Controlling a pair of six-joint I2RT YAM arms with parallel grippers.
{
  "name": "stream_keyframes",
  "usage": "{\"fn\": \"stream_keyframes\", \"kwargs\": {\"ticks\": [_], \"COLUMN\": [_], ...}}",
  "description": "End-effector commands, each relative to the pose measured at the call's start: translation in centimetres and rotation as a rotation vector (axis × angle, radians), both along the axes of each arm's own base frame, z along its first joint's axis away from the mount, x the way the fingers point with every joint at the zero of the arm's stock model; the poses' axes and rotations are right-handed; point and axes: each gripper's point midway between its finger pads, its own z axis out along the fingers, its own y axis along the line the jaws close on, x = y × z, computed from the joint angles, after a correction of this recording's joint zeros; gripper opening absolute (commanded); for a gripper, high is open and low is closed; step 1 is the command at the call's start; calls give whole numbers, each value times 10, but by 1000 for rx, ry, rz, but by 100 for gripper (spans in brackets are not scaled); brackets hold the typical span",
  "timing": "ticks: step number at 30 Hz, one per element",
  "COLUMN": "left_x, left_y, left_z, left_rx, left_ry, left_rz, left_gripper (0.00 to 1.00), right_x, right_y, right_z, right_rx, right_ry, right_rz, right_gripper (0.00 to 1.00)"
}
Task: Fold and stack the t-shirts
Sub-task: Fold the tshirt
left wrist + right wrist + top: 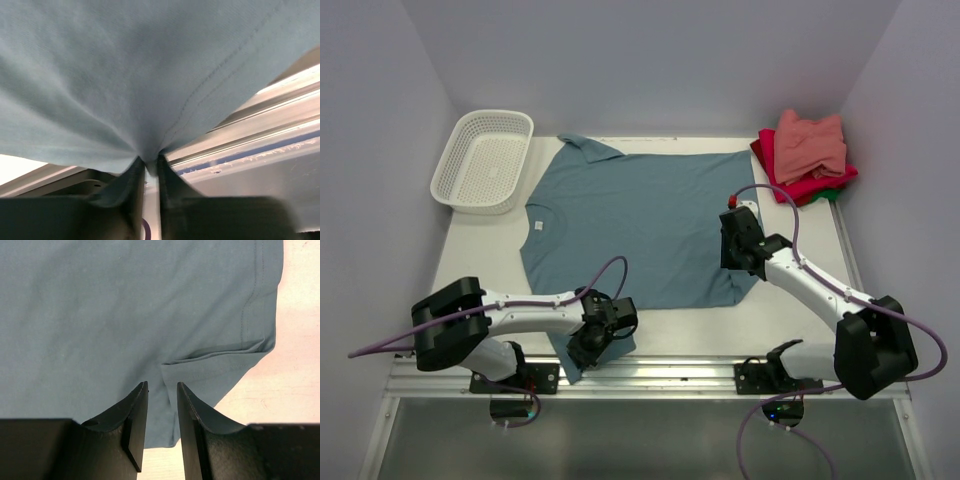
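The teal-blue t-shirt [650, 220] lies spread flat in the middle of the top view. The left gripper [148, 162], at lower centre, is clamped on the shirt's edge. The right gripper [162, 389] is at the shirt's right corner, and it does not hold the cloth.

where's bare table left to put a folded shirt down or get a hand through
Bare table between the basket and the left arm; a strip between the folded stack and right claw; the near edge between the arms. Crowded: the teal shirt fills the middle.
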Motion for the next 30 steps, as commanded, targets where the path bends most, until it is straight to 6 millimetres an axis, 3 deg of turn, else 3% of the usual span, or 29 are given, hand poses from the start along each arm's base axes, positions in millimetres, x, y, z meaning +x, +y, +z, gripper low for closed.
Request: {"fn": "stream_keyframes", "kwargs": {"ticks": [1, 2, 5, 8, 15, 18, 24, 30], "left_x": [-1, 1, 10, 14, 25, 26, 27, 27], "left_y": [-7, -7, -9, -17, -13, -13, -12, -12], "left_z": [-1, 2, 16, 33, 51, 52, 51, 53], "left_rx": [-35, -31, -37, -73, -72, -73, -71, -81], "left_ry": [5, -9, -60, -85, -159, -169, -175, -178], "left_rz": [3, 9, 37, 64, 87, 86, 90, 99], "left_gripper": [9, 0, 0, 0, 0, 0, 0, 0], "right_x": [6, 6, 7, 5, 0, 0, 3, -4], "right_y": [-4, -6, -12, -25, -44, -38, 0, -2], "right_z": [11, 10, 13, 13, -1, -6, -12, -28], "right_rx": [-12, -18, -38, -83, -128, -99, 47, 14], "right_ry": [-55, -54, -69, -65, -48, -17, 35, 104], "right_rz": [-12, -18, -57, -117, -206, -182, -45, -34], "right_gripper": [33, 33, 35, 48, 50, 44, 36, 40]}}
